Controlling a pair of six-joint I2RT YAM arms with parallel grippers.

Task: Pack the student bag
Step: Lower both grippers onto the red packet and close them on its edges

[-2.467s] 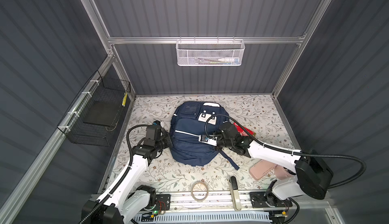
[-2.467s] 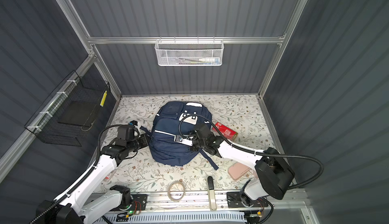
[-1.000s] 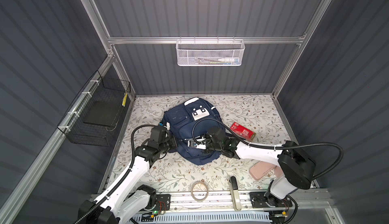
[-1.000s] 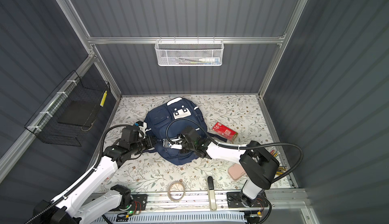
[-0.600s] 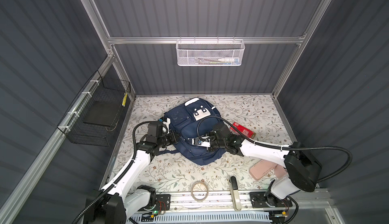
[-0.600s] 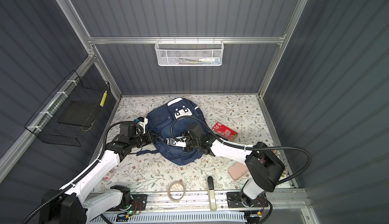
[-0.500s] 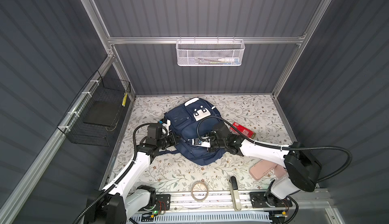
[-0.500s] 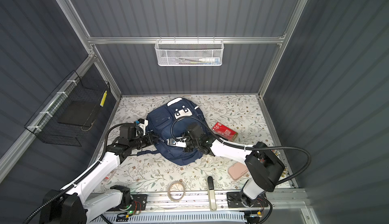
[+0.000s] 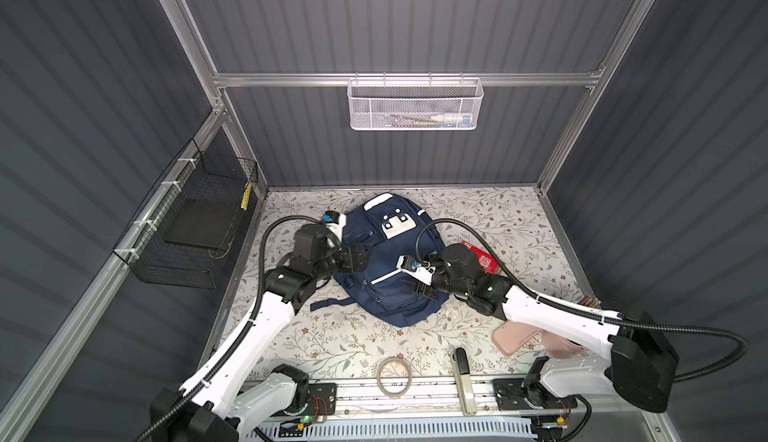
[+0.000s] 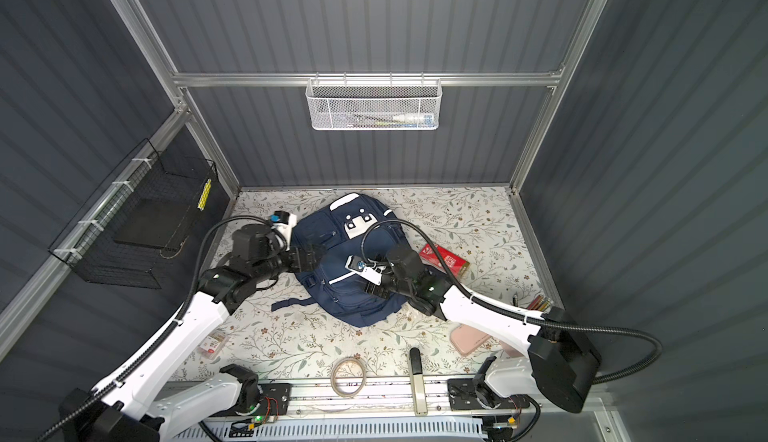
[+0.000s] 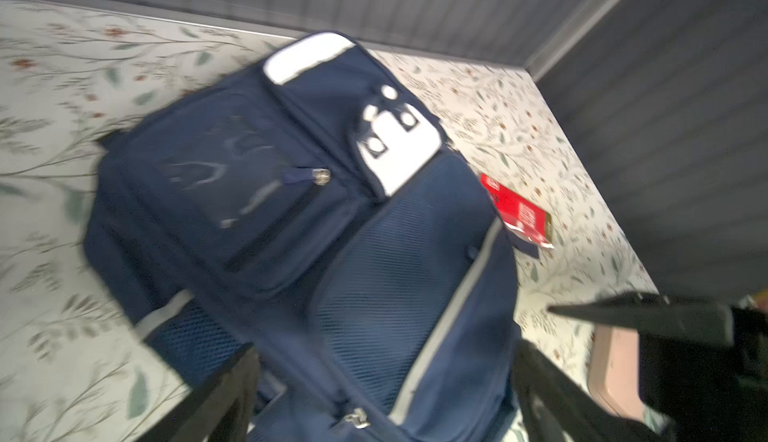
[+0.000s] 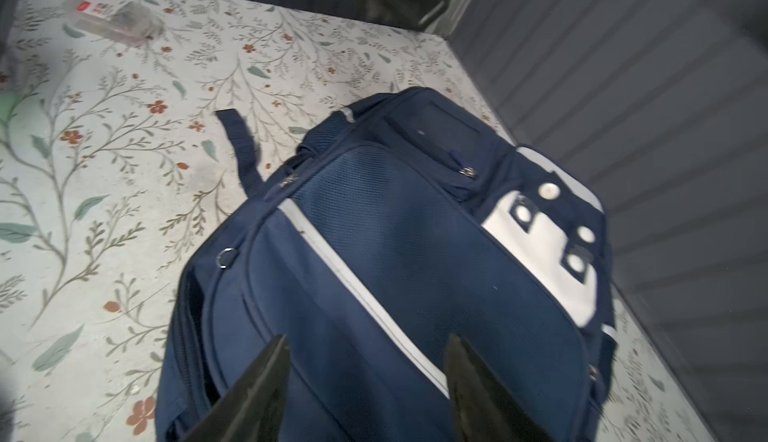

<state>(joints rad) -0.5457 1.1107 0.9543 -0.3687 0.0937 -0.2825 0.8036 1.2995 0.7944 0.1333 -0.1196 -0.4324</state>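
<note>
Navy backpack flat at centre of frame; both jaw pairs spread, nothing held.
Soft, floppy fabric, likely light. Left gripper and right gripper flank it; pinch zipper pull or strap.

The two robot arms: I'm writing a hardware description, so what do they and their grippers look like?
The left arm and right arm have white link shells with black joints. A black corrugated cable runs from each wrist. The left gripper and right gripper have black tapered fingers; beside each sits a small white wrist camera with a blue spot.
</note>
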